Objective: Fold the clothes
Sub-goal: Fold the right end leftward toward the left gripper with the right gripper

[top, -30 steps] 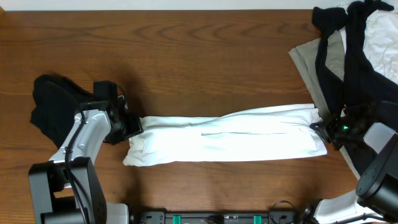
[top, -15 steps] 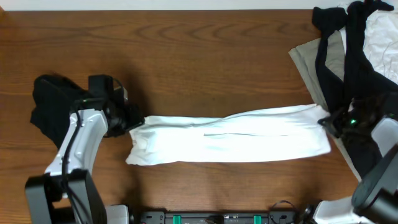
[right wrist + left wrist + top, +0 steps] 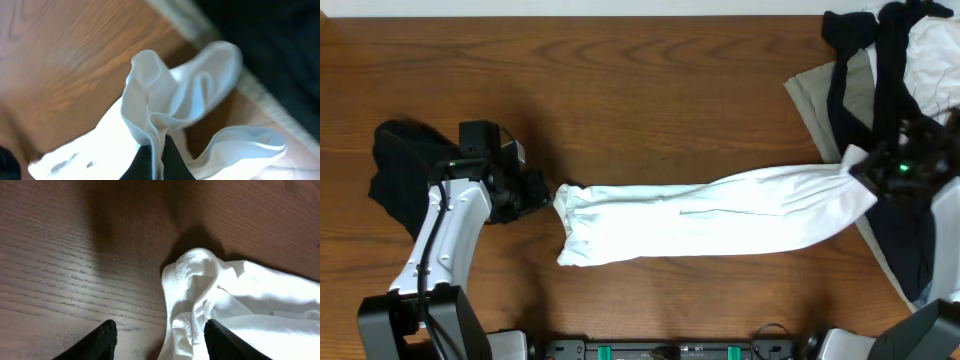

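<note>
**Now: white shirt stretched between two arms, one end pinched**

Closest to the near edge of the bench (image 3: 650, 90) lies the white T-shirt (image 3: 710, 215), folded into a long narrow band that runs from left of centre across to the right side. Its left end is bunched and rumpled, and its right end angles slightly toward the far edge.

At the left end, the left tool (image 3: 548, 192) sits just beside the cloth with its jaws wide apart. The left wrist view shows both dark fingers (image 3: 106, 332) spread, with the shirt's rolled hem (image 3: 200, 280) lying on the wood ahead of them and a little cloth reaching in between them. Neither finger presses on it. Just left of that arm, near the left edge, rests the black bundle (image 3: 400, 170), well apart from the shirt.

At the right end, the right tool (image 3: 865, 168) is closed on the shirt. The right wrist view shows a fold of white fabric (image 3: 165, 100) pinched between the two narrow tips (image 3: 156, 160) and standing up in loose loops above the wood.

Farther off, the far right corner holds a heap: black pieces (image 3: 880, 90) draped down the right side, a beige piece (image 3: 815, 95) spread under them, and a white piece (image 3: 935, 50) against the right edge.
</note>
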`<state>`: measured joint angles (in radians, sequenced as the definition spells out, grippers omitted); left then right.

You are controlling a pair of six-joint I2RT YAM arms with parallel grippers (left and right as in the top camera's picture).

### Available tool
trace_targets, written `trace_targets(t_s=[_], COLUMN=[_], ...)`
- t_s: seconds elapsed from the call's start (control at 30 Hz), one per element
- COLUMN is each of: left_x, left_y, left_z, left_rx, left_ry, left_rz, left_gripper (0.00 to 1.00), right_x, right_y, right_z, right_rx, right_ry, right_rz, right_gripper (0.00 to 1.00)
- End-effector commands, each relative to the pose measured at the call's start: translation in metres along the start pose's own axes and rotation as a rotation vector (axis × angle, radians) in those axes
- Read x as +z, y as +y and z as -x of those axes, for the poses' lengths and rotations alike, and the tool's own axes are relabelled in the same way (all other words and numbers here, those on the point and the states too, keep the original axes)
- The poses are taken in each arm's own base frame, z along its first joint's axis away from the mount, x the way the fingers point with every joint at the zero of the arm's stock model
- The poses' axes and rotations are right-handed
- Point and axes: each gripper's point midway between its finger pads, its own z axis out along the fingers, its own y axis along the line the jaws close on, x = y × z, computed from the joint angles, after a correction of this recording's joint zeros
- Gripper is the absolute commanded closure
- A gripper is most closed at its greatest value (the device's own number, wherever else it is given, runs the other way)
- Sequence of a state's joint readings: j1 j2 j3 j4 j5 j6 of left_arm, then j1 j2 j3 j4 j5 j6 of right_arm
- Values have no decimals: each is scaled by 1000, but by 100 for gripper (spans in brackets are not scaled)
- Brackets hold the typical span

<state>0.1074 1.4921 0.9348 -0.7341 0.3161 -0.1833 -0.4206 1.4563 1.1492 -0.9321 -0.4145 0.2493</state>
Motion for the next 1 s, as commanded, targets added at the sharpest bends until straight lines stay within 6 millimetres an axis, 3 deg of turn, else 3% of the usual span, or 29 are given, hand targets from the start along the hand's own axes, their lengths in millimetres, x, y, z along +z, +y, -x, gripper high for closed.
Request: trace_targets(t_s=[0.0, 0.43, 0.97], left_x=[-3, -3, -3], left_y=[-4, -3, -1], left_z=[2, -3, -9], left_rx=[6, 1, -6], left_ry=[-1, 16, 39], left_rz=[-13, -9, -3], left_gripper=[41, 41, 41], right_x=[-3, 30, 81], right_y=[31, 114, 167], right_z=[-8, -80, -159], right_rx=[-102, -319, -436], right_ry=[-1, 106, 240], right_rz=[8, -20, -13], right_gripper=[99, 99, 99])
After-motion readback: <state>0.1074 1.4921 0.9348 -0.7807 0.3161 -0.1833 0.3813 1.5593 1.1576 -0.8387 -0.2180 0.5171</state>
